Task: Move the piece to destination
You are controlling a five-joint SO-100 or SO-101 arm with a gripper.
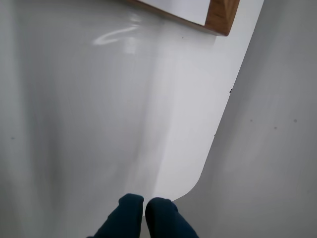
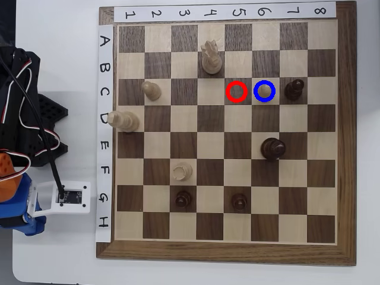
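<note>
While the dark gripper [image 1: 144,208] sits pressed together over glossy white tabletop, the cream round-headed piece [image 2: 264,91] fills the blue-ringed destination [image 2: 264,82].

The board [image 2: 228,249] is a check of dark walnut and light maple squares inside a brown wooden frame, with white label strips printed in black. A blue ring [image 2: 264,91] encircles a pale cream piece [image 2: 264,91]; a red ring [image 2: 236,91] marks a dark square. Other pieces are cream or dark brown. The tabletop [image 2: 59,249] is white. The tool [image 1: 144,213] is dark blue.
</note>
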